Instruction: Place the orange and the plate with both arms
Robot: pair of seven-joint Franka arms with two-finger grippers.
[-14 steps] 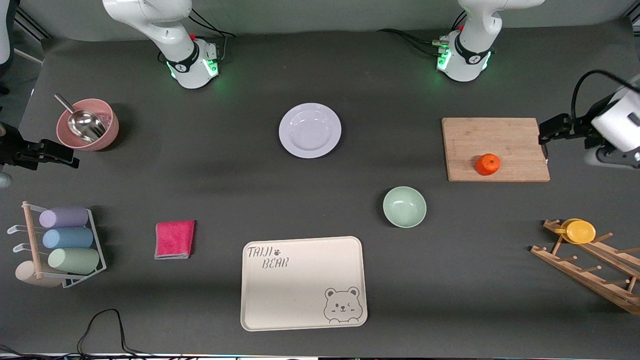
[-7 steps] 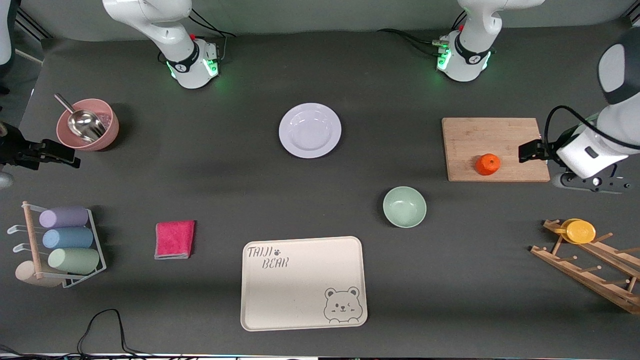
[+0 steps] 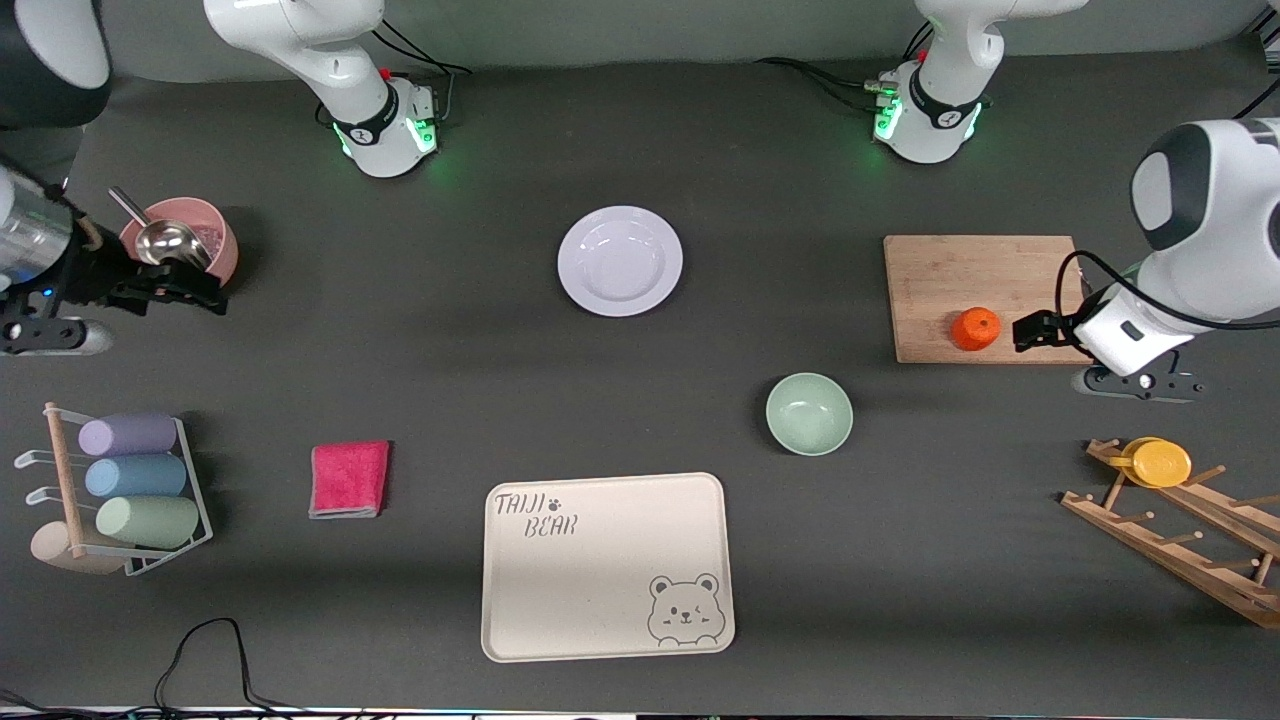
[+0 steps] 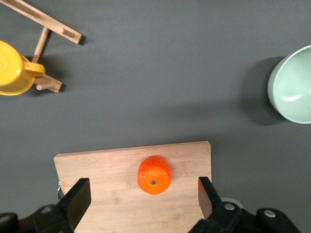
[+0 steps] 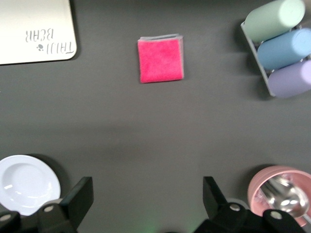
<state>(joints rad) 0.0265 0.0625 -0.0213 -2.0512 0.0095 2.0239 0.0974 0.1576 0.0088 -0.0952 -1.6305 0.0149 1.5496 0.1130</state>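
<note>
The left gripper (image 4: 143, 196) stood wide open and empty, its fingers still high above and short of the orange (image 4: 154, 174), which lay ahead of them on the cutting board (image 4: 116, 194) at lower centre of the left wrist view. The orange was probably light, firm and prone to rolling; a grasp across its widest part suited it. The right gripper (image 5: 146, 204) hung open and empty at the left edge of the front view, well apart from the plate (image 3: 620, 260), at upper centre. The plate was rigid, glossy and breakable; its rim offered the hold.

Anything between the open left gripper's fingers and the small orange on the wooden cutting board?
No. In the left wrist view the left gripper is open, with only open air between its fingers and the small orange.
</note>
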